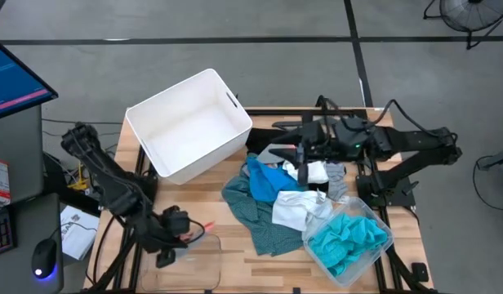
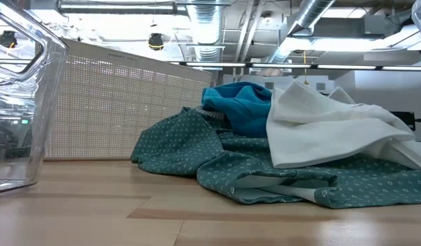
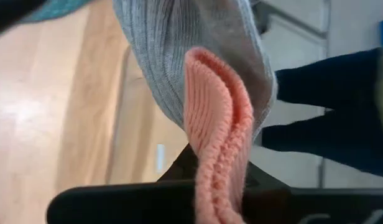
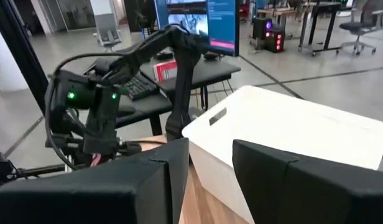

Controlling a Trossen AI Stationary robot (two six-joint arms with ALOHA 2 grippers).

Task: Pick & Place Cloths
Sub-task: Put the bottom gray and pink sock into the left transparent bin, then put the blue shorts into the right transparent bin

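The left gripper (image 1: 171, 238) pinches a ribbed grey-and-orange cloth (image 3: 213, 112) over a clear container (image 1: 198, 260), beside the hollow white bin (image 1: 189, 122); patterned teal, blue and white cloths (image 1: 276, 196) lie heaped under the parted right gripper (image 1: 303, 153), turquoise cloth (image 1: 347, 238) filling a clear tub (image 1: 374, 214).

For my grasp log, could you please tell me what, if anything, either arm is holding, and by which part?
The left gripper is shut on the grey ribbed cloth with orange trim, pinching its orange edge. The right gripper, open above the pile, holds nothing.
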